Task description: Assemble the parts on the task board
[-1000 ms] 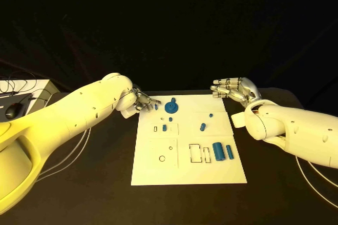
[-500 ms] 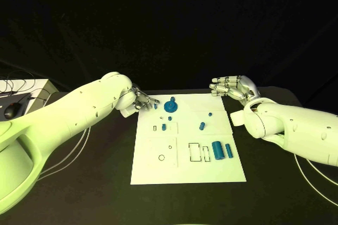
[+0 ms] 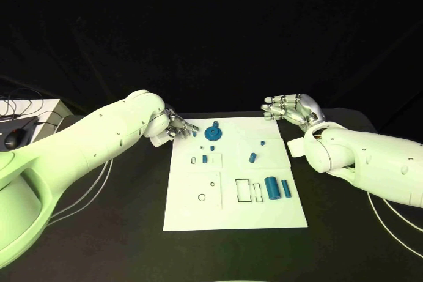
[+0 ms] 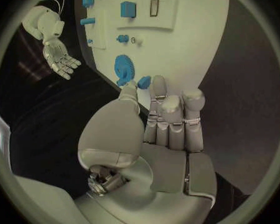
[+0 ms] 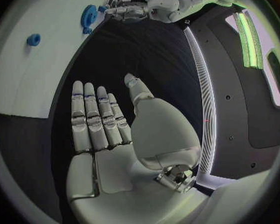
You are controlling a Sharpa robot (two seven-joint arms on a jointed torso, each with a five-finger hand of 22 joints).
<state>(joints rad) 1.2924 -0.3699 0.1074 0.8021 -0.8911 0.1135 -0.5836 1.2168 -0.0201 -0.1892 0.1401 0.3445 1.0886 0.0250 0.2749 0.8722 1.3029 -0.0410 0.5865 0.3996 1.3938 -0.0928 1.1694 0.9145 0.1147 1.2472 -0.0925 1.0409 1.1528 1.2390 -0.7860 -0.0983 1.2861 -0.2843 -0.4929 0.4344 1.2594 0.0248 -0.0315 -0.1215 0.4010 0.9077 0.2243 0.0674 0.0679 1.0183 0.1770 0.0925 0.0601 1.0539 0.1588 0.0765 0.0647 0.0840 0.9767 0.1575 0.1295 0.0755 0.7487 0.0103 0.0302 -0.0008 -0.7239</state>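
Left hand: I see my left hand (image 3: 175, 126) at the board's (image 3: 231, 213) far left corner, pinching a small blue peg (image 4: 144, 81) between thumb and fingertip, just beside the gear (image 3: 213, 134).
Right hand: my right hand (image 3: 291, 109) hovers off the far right corner, released, fingers straight, grasping nothing.
Board: I count two cylinders (image 3: 279, 188) at its right edge, other small parts mid-board.

The left hand (image 3: 176, 126) pinched a small blue part (image 4: 144, 81) at the task board (image 3: 231, 216)'s far corner. The right hand (image 3: 293, 110) hovered beside the board's opposite far corner, fingers straight, holding nothing.
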